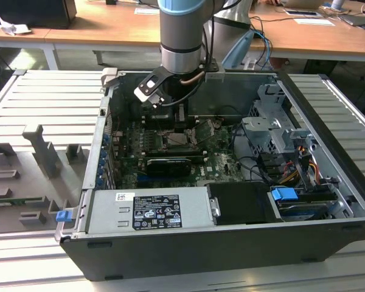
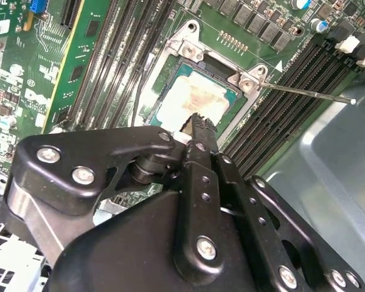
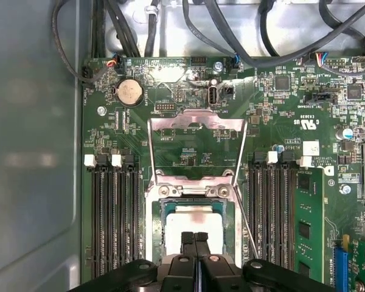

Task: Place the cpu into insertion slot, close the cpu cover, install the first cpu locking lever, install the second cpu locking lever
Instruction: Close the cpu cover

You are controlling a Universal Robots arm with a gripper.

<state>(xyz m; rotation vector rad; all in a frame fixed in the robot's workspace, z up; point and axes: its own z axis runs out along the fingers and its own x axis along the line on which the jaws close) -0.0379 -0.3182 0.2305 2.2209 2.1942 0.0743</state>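
Shows one chip [image 3: 198,220] lying in one socket [image 3: 165,210], with one cover [image 3: 194,121] flipped open toward the board's [image 3: 280,121] edge. Has claw [image 3: 194,238] pressed together, tips perhaps touching the chip.

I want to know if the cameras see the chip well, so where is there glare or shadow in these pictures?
First wrist view: glare whitens the motherboard beside the coin cell, and the cpu top gleams pale. Second wrist view: the cpu has a blotchy sheen, its near edge covered by the gripper. Exterior view: the case interior lies dim beneath the arm.
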